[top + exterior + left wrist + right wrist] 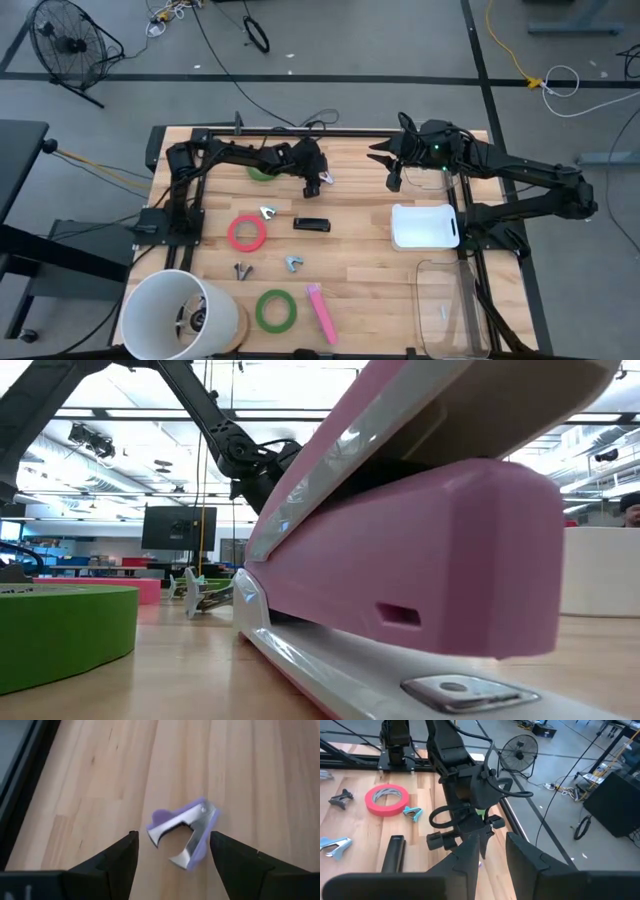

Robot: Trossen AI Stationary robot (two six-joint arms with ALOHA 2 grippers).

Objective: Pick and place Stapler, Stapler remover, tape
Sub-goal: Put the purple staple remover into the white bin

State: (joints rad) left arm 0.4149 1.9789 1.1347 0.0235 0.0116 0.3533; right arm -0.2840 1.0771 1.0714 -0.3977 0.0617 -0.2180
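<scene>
A purple staple remover (pixel 185 832) lies on the wooden table (pixel 360 290), also seen in the high view (pixel 328 179). My left gripper (pixel 172 842) is open just above it, one finger on either side, touching nothing; in the high view it is at the far middle (pixel 318 183). My right gripper (pixel 383 160) is open and empty, held above the far middle. A red-pink tape roll (pixel 247 233), a green roll (pixel 275 310) and a second green roll (pixel 261 171), partly under my left arm, lie flat. A pink stapler (pixel 320 312) and a black stapler (pixel 311 224) lie on the table.
A white tray (pixel 425 227) and a clear bin (pixel 450 305) stand at the right. A white bucket (pixel 180 315) stands at the near left. Three more staple removers (pixel 267 212), (pixel 293 263), (pixel 243 270) lie mid-table. The pink stapler (pixel 420 560) fills the low view.
</scene>
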